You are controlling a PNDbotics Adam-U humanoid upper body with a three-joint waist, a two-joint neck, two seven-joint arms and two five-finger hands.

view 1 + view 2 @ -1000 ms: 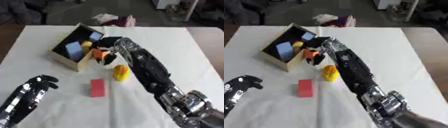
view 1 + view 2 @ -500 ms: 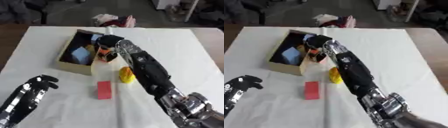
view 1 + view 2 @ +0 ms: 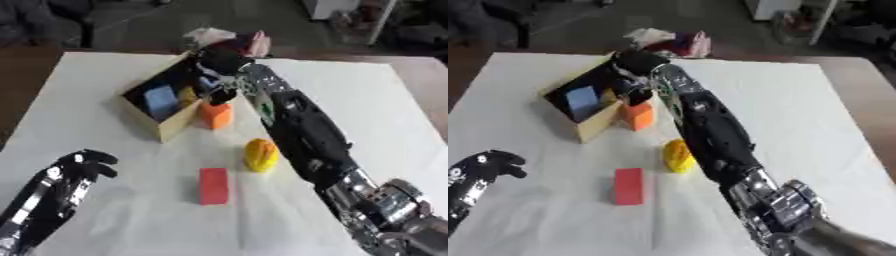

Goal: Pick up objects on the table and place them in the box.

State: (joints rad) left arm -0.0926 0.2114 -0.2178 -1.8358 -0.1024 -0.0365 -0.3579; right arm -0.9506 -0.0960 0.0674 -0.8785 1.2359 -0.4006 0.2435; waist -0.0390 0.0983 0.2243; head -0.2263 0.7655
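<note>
Your right hand (image 3: 220,62) reaches far across the white table (image 3: 367,100) to the open cardboard box (image 3: 166,102). Its fingers (image 3: 213,86) curl down over the box's right-hand end, but you cannot tell from either view whether they grasp anything. Just below those fingers an orange block (image 3: 216,115) stands on the table, touching the outer wall of the box rather than lying inside it. Inside the box, to the left of the fingers, sit a blue block (image 3: 161,99) and a yellow piece (image 3: 185,95). Nearer you, beside your right forearm, a yellow rounded object (image 3: 260,155) lies on the table, and a red rectangular block (image 3: 213,185) lies just left of it and closer still. Your left hand (image 3: 77,170) hovers at the lower left, well apart from everything, fingers curled inward and holding nothing. Beyond the box, some pink and white cloth (image 3: 671,42) lies at the table's far edge.
</note>
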